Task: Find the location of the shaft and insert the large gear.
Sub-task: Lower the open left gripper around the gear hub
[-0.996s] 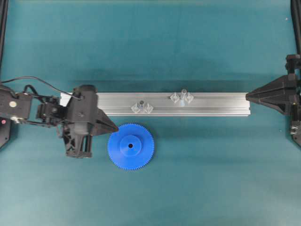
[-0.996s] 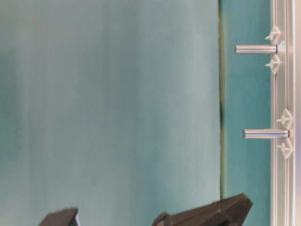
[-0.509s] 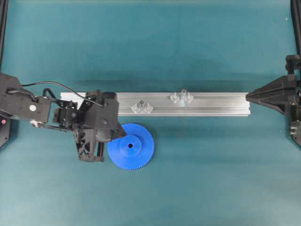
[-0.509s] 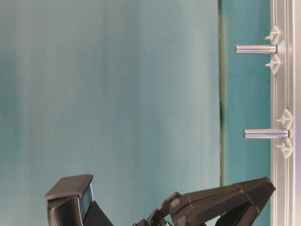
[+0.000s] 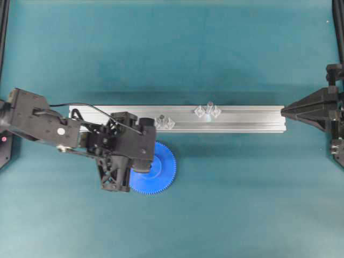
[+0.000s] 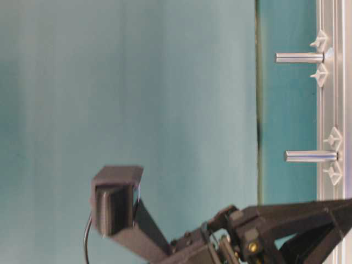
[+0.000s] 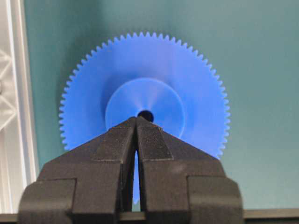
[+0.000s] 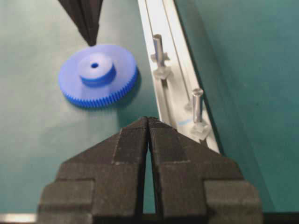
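Two sets of fingers are in view, both pressed fully together and holding nothing. The left gripper (image 7: 136, 120) hangs over the large gear (image 5: 159, 172), its tip just short of the centre hole on the raised hub in the left wrist view; whether it touches the hub cannot be told. The right gripper (image 5: 283, 110) sits at the right end of the aluminium rail (image 5: 247, 119), well apart from the gear.

The large gear lies flat on the green desk (image 5: 242, 204), just on the near side of the rail and toward its left end, partly covered by the left arm in the overhead view. Which of the two pins on the rail is the shaft cannot be told for certain; the right one (image 5: 209, 105), between its two clear diamond pieces, is the likelier. The other pin (image 5: 160, 117) stands nearer the gear, its clear pieces bunched closer.

Risks, as judged:
- Closed fingers cannot take the gear; pressing down on the hub would only push or skate it across the desk, possibly against the rail.
- The near-alike pins invite insertion on the wrong one.
- The small centre hole leaves little margin; a tilted gear would jam on the pin top.

No containers are present.
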Controlling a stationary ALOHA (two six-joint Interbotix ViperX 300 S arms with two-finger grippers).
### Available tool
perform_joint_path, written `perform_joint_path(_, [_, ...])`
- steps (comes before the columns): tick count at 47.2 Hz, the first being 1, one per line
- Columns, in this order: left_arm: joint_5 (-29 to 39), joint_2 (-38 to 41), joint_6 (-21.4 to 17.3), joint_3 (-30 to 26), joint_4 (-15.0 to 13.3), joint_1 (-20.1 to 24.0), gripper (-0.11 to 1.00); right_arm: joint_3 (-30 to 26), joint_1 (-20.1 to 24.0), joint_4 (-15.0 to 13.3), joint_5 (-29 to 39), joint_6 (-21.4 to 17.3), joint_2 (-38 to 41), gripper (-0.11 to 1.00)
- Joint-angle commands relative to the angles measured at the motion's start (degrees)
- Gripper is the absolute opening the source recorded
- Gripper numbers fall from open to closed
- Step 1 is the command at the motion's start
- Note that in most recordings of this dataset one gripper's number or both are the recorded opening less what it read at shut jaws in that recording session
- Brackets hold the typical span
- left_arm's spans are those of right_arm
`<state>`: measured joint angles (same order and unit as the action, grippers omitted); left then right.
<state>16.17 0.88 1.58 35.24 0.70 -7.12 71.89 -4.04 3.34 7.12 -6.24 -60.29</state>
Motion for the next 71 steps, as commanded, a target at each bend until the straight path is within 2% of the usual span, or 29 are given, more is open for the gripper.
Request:
perform_joint_path(1, [1.2,-0.1,-0.1,-2.5,0.1,-0.4,0.01,-0.7,-0.1,-0.1,-0.3,-0.4,0.3,0.04])
perform_joint_path(16, [9.7,3.3,-0.2,-6.9,0.1,-0.4,0.01,-0.4,-0.1,-0.1,0.1,-0.4,0.3,0.04])
perform_joint_path(44, [20.6,8.2,-0.4,-14.8,0.1,-0.4,0.01,0.1,-0.1,-0.8,-0.2,-0.4,0.2,0.04])
perform_joint_path(71, [24.6,8.8,-0.4,-16.9,0.1,-0.4,0.01,0.3,-0.1,-0.8,-0.2,-0.4,0.2,0.04])
